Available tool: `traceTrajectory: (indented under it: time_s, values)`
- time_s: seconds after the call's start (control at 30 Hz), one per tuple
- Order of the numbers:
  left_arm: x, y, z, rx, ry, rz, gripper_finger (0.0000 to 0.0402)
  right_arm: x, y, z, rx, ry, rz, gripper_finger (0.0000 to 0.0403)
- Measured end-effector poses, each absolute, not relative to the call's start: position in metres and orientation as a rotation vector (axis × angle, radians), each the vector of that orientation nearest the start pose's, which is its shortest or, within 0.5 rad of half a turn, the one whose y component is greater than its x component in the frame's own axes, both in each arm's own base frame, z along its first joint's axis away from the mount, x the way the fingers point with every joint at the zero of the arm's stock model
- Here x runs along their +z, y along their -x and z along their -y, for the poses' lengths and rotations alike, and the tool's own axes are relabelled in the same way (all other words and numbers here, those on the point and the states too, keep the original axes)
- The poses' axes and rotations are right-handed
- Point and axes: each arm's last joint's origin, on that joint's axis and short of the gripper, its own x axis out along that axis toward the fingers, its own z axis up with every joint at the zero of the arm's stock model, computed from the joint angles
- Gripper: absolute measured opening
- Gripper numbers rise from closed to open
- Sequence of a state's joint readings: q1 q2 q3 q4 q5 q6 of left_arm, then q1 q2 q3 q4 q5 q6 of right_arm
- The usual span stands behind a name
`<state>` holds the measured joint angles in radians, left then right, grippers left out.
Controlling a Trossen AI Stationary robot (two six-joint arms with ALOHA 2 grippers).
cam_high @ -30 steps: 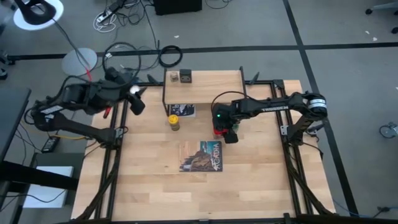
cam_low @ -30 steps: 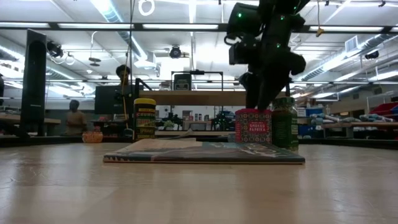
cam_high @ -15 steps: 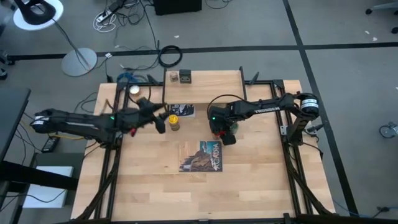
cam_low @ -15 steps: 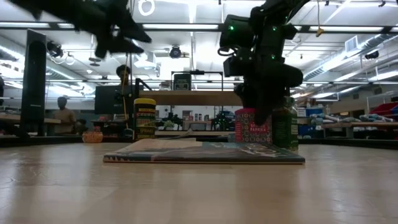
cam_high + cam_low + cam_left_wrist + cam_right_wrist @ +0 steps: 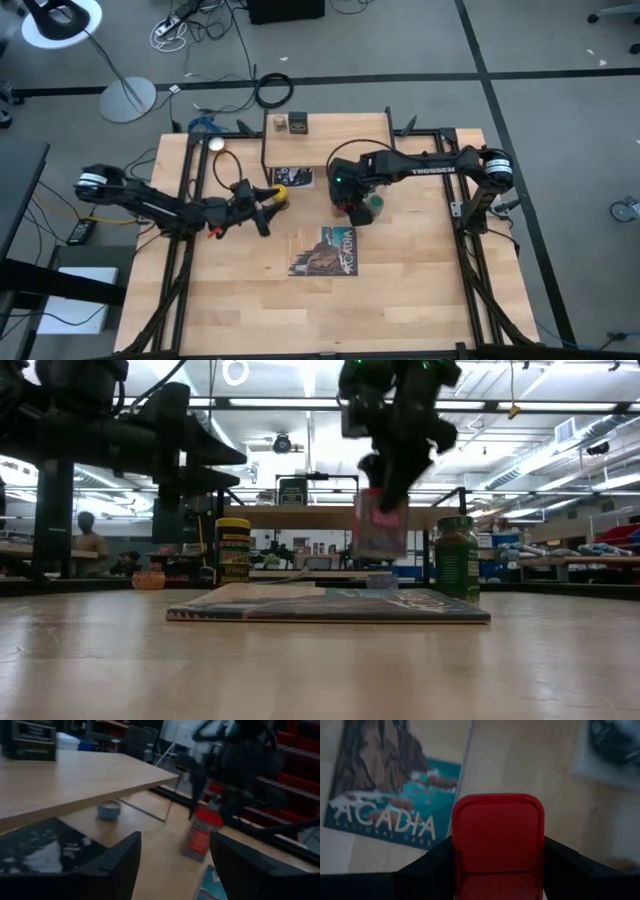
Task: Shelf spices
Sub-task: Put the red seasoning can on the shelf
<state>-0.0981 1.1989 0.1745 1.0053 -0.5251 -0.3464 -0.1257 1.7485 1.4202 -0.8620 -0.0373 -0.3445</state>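
From above, the right gripper [image 5: 352, 207] is holding the small red rectangular tin [image 5: 351, 209] over the table between the low light wooden shelf on thin black legs [image 5: 330, 138] and the flat picture-covered book [image 5: 325, 249], while the left gripper [image 5: 268, 197] is reaching, fingers spread and empty, at the yellow-capped jar [image 5: 280, 193].

At table height the tin [image 5: 379, 525] is hanging tilted, clear of the tabletop. In the right wrist view both fingers [image 5: 427, 865] are pressing its flat sides, a sound place to grip a light, stiff, probably slippery tin.
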Motion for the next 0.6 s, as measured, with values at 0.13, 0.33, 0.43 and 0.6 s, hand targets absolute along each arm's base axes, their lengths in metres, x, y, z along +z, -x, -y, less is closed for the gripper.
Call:
traceTrajectory:
  time_s: [0.13, 0.33, 0.43, 0.6]
  values:
    - [0.163, -0.199, 0.016, 0.37, 0.293, 0.024, 0.0239, 0.285, -0.357, 0.04, 0.113, 0.25, -1.133, 0.0218]
    - [0.163, -0.198, 0.023, 0.456, 0.217, 0.035, 0.0238, 0.345, -0.363, 0.051, 0.009, 0.326, -0.987, 0.0219]
    - [0.163, -0.198, 0.024, 0.449, 0.2, 0.027, 0.0238, 0.373, -0.36, 0.07, -0.054, 0.338, -0.909, 0.0219]
    - [0.162, -0.198, 0.026, 0.443, 0.196, 0.017, 0.0238, 0.395, -0.349, 0.11, -0.179, 0.308, -0.849, 0.0219]
